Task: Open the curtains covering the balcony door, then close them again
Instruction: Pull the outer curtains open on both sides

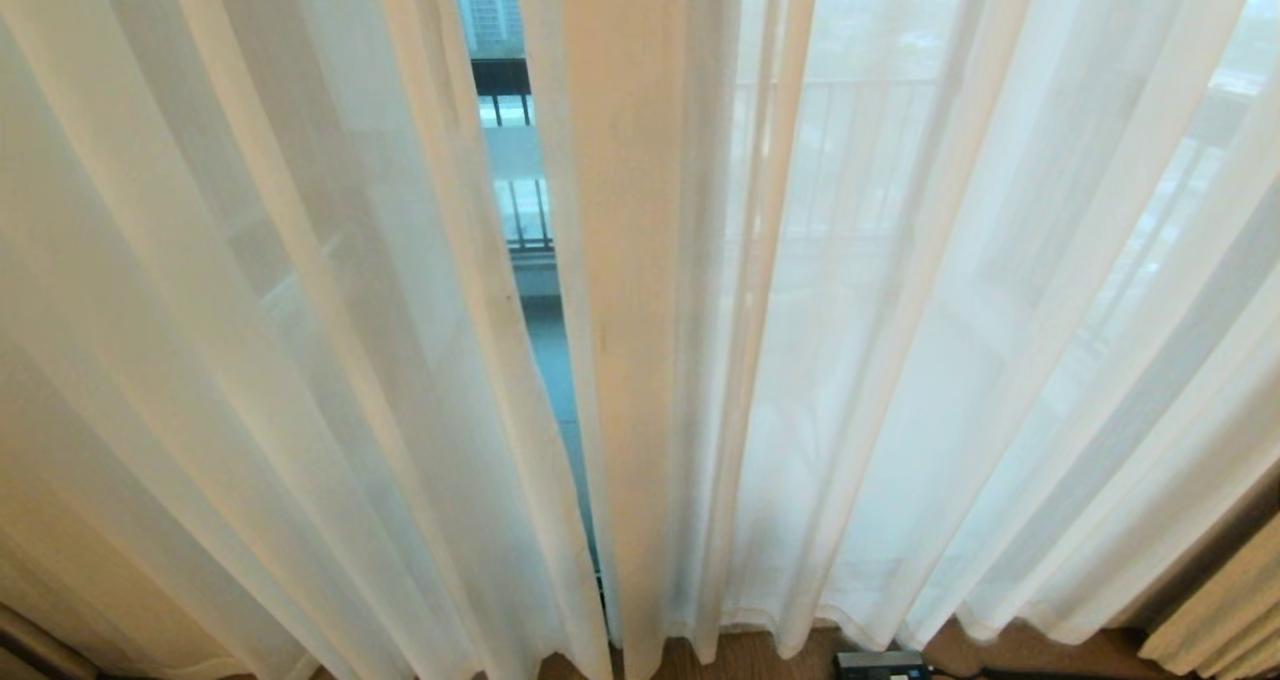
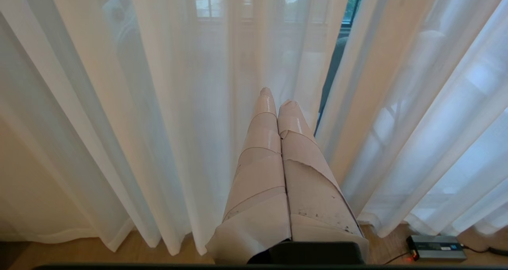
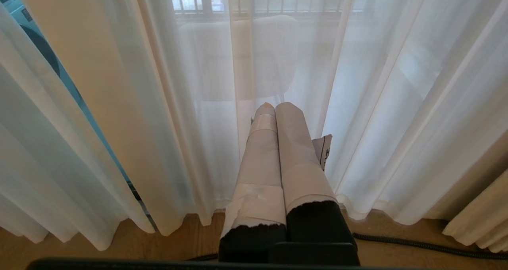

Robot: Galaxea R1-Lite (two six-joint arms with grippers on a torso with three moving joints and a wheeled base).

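Hanging to the wooden floor (image 1: 760, 655), the curtains (image 1: 300, 360) fill the head view: thin white sheer panels drawn almost together, with only a narrow gap (image 1: 520, 210) between them near the middle. Through this gap a black railing (image 1: 525, 230) and a tall building show outside. The left pincer (image 2: 278, 99) is clenched, empty, its taped fingers close to the sheer fabric beside the gap. The right pincer (image 3: 274, 105) is clenched too, holding nothing, just before the fabric. A small black box (image 2: 436, 247) lies on the floor.
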